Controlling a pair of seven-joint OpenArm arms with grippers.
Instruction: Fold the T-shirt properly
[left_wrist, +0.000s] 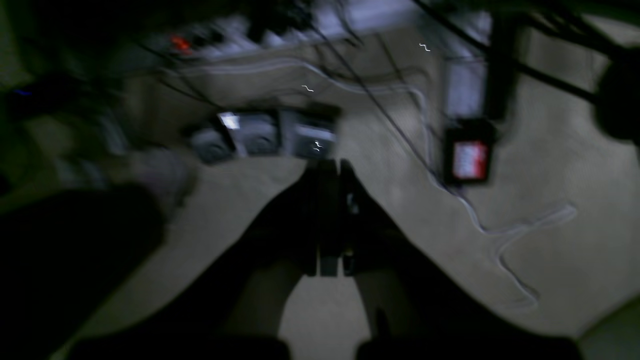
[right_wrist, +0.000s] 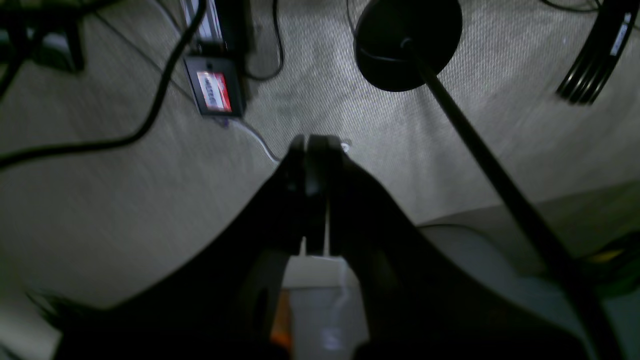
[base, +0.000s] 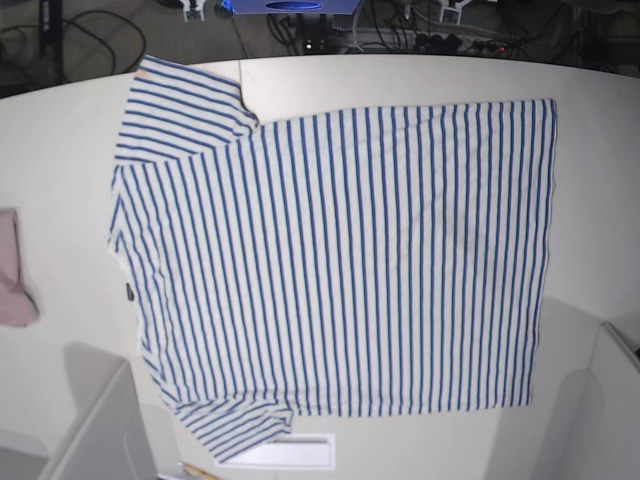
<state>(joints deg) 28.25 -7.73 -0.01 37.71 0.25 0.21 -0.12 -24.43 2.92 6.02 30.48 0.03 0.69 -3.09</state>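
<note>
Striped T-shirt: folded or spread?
Spread: the striped T-shirt lies flat in the base view, its body wide and both sleeves sticking out.

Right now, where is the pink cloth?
The pink cloth is in the base view, at the far left edge of the picture, on the white table, just left of the striped T-shirt, not touching it.

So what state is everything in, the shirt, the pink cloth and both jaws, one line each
Shirt: spread out flat, not folded, both sleeves out to the sides.
Pink cloth: on the table, partly cut off by the picture's edge.
Left jaws: shut, nothing held.
Right jaws: shut, nothing held.
</note>
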